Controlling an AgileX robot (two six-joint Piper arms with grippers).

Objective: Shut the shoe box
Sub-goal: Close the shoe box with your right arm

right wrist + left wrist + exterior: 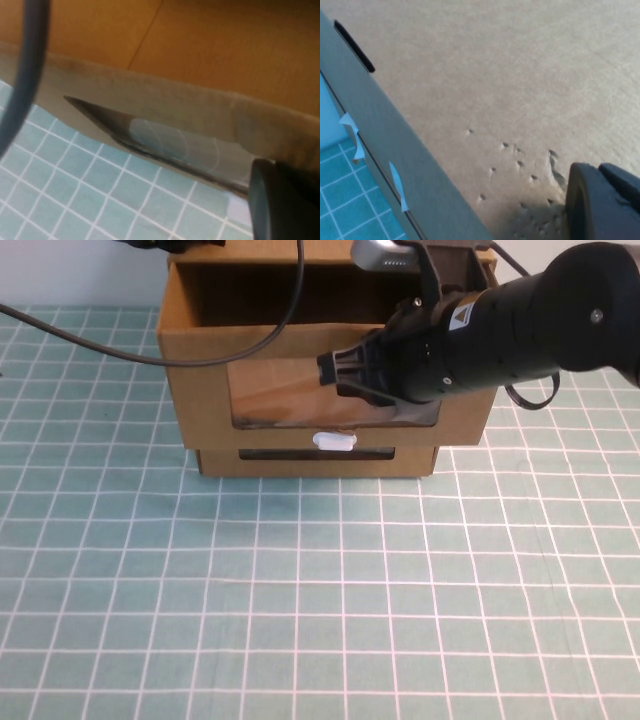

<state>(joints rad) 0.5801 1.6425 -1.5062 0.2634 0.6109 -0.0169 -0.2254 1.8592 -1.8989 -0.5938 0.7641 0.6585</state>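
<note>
The shoe box (200, 370) is brown cardboard and stands at the back middle of the table. Its front panel has a wide clear window (285, 395) with a small white tab (335, 440) below it, and its top shows open inside. My right gripper (337, 374) is at the right half of the window, against the front panel. In the right wrist view the gripper (280, 200) is close to the window (165, 140). My left gripper (600, 205) is close against a dented cardboard wall (495, 85). Only its tip shows in the high view.
The shoe box's lower front, with a narrow dark slot (280, 454), shows under the window. A black cable (150, 360) hangs across the box's left front. The table wears a green cloth with a white grid (300, 600).
</note>
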